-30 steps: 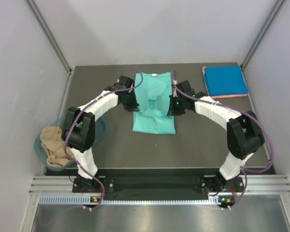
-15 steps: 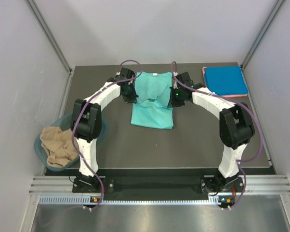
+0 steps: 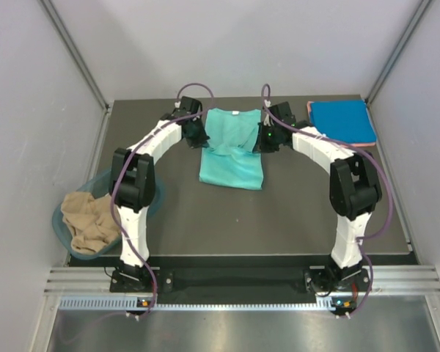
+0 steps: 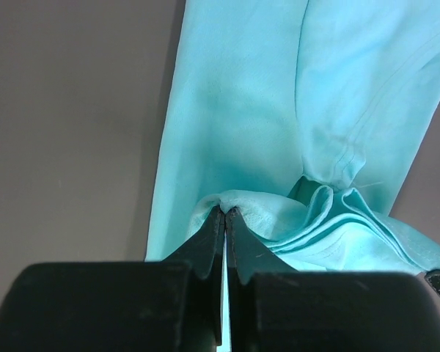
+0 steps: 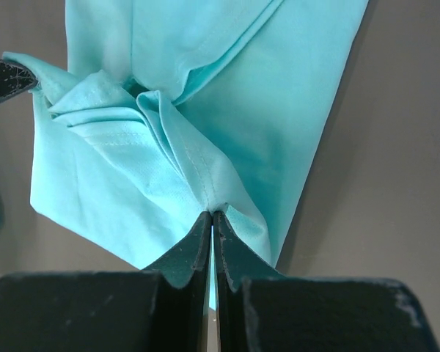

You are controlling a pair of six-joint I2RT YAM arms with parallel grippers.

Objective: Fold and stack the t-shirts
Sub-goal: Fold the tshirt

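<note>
A teal-green t-shirt (image 3: 232, 150) lies on the dark table at the far middle, partly folded over itself. My left gripper (image 3: 198, 135) is shut on its left edge; the wrist view shows the jaws pinching a bunched fold (image 4: 226, 209) of the tee (image 4: 242, 110). My right gripper (image 3: 261, 139) is shut on its right edge, jaws pinching a hem fold (image 5: 213, 209) of the tee (image 5: 293, 95). A folded bright blue t-shirt (image 3: 342, 122) lies at the far right on a pink one whose edge (image 3: 345, 146) peeks out. A tan t-shirt (image 3: 88, 222) is bunched in the tub.
A translucent teal plastic tub (image 3: 150, 202) stands at the near left, beside the left arm's base. Grey walls close in the table on the left, right and back. The table's near edge meets a metal rail (image 3: 235, 279).
Both grippers have moved toward the far edge, carrying the tee's lower edge up over its upper part. The visible cloth has shortened and shifted farther back.
</note>
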